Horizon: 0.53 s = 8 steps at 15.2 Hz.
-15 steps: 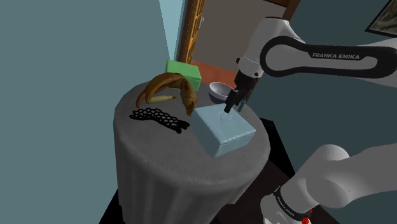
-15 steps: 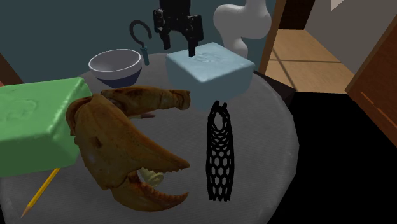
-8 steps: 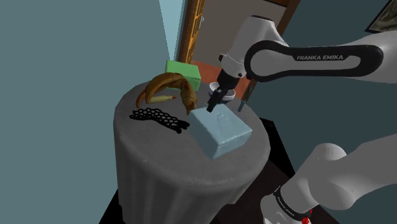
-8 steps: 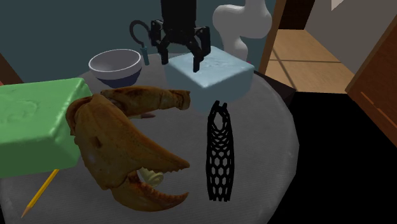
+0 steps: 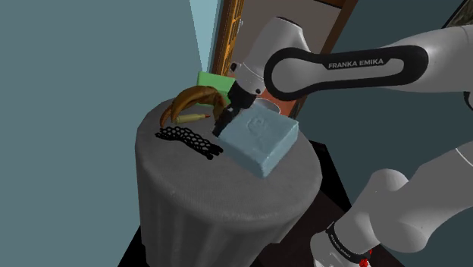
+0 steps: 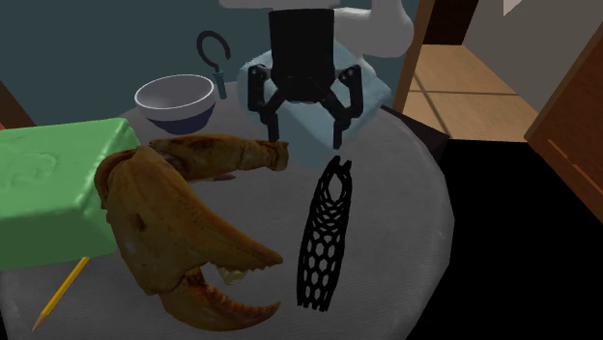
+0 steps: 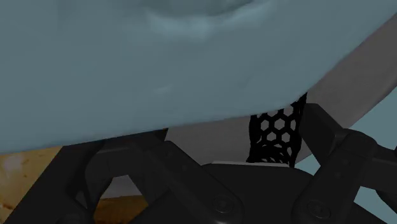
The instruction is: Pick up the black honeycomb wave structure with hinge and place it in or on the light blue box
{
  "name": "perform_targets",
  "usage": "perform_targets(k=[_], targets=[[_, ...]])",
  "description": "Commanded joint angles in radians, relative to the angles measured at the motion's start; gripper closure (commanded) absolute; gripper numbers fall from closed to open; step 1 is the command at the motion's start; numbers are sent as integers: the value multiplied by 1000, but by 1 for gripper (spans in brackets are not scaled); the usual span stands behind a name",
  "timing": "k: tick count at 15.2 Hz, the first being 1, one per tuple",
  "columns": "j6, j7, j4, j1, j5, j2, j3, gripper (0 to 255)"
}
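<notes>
The honeycomb point(image 6: 326, 237) lies flat on the bench point(image 6: 406, 280), a long black mesh strip running from near to far in the second exterior view, its far end slanted a little toward that view's right. That far end sits just on the near side of the gripper point(image 6: 306, 133), close under the tip of the finger on that view's right; whether the two touch cannot be told. The fingers point(image 6: 271, 121) stand wide apart and clasp nothing, and the strip is not between them. In the wrist view a short piece of the mesh shows just inside one finger, beneath the edge of the box point(image 5: 261, 140). The light blue box stands right behind the gripper, at the far side of the bench in the second exterior view. To that view's left of the strip lies a big brown crab claw point(image 6: 184, 232), and beyond it a green block point(image 6: 48, 184) with a yellow pencil point(image 6: 63, 290) beside it. A white bowl point(image 6: 175, 99) and a dark hook point(image 6: 213, 53) stand at the far left.
</notes>
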Motion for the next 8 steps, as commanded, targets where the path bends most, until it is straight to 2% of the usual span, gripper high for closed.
perform_targets(k=[1, 4, 8], targets=[[22, -18, 28, 22, 16, 49, 16, 0], [67, -43, 75, 50, 38, 104, 39, 0], [118, -43, 61, 54, 39, 140, 45, 0]])
